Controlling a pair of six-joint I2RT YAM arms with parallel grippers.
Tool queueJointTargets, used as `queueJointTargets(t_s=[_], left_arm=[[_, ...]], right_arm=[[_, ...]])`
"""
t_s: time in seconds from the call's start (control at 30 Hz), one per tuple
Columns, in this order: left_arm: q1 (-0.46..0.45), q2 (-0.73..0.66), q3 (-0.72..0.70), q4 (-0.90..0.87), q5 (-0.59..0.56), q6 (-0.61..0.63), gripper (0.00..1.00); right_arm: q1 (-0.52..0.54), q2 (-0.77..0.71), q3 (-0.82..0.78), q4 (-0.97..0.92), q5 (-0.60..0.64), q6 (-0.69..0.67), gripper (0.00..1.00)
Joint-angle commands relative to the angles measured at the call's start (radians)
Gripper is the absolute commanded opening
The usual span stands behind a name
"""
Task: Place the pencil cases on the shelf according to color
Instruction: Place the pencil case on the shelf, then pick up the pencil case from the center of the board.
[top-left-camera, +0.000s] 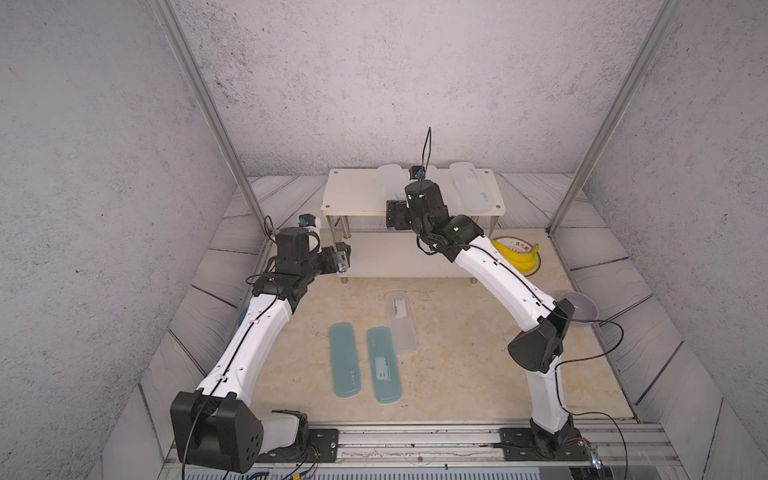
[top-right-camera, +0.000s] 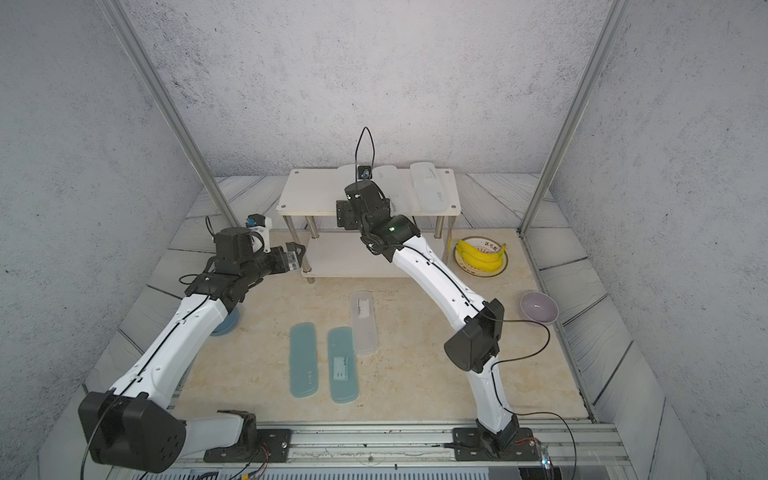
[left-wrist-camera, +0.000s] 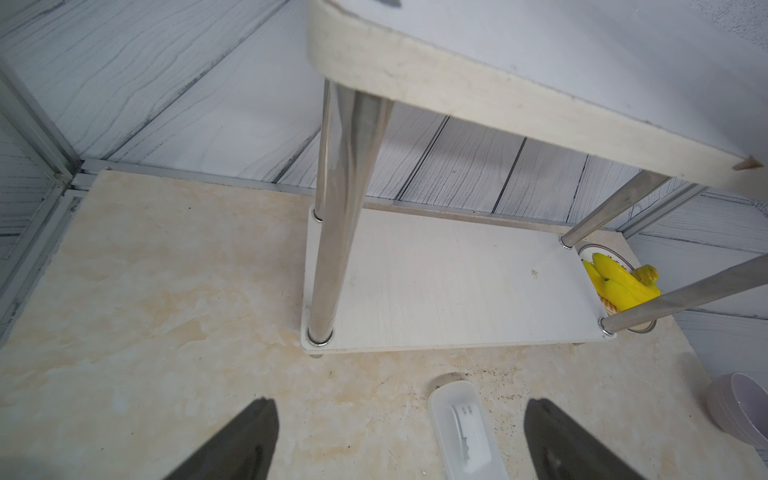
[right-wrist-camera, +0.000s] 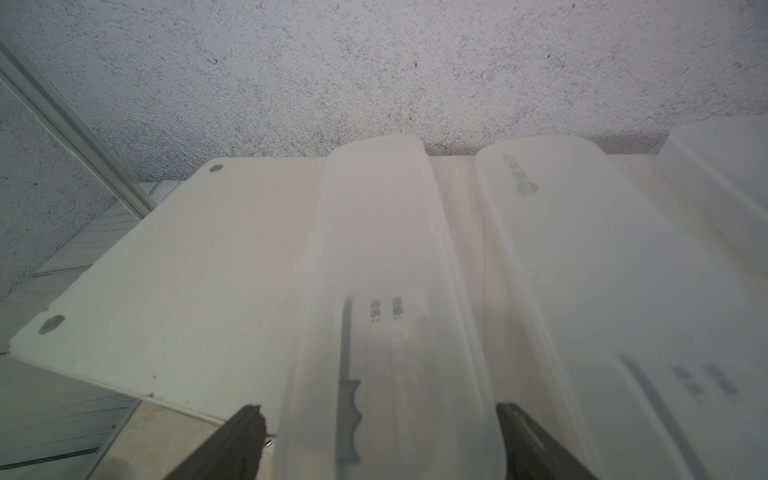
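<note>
The shelf (top-left-camera: 353, 195) stands at the back, and three frosted white pencil cases lie side by side on its top board (right-wrist-camera: 187, 270). My right gripper (right-wrist-camera: 378, 415) is open at that board's front edge. Its fingers stand on either side of the leftmost white case (right-wrist-camera: 382, 249) without gripping it. On the table lie two teal cases (top-left-camera: 344, 359) (top-left-camera: 384, 365) and one white case (top-left-camera: 401, 322). My left gripper (top-left-camera: 343, 257) hangs open and empty by the shelf's left legs, and the lower board (left-wrist-camera: 457, 282) is bare.
A plate of yellow bananas (top-left-camera: 517, 255) sits right of the shelf. A lilac bowl (top-left-camera: 579, 309) stands by the right arm's elbow. A blue bowl (top-right-camera: 226, 324) is partly hidden under the left arm. Metal frame posts and sloped walls close in the table.
</note>
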Motion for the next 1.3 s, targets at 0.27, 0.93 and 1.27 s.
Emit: queueJointTargets(t_s=[0.27,0.93,1.27], left_arm=[[0.013,-0.019,-0.025,0.022,0.011,0.001,0.99],[0.010,-0.055,-0.092,0.001,0.075,-0.041,0.98],[-0.010,-0.139,-0.229,0.035,0.046,-0.115,0.99]], right_arm=[[-0.004,-0.116,0.057,0.056,-0.147,-0.032,0.99],[-0.004,-0.622,-0.518,-0.013,-0.182,-0.079,0.90],[0.072,-0.830,-1.040,0.040,-0.192,0.067,0.86]])
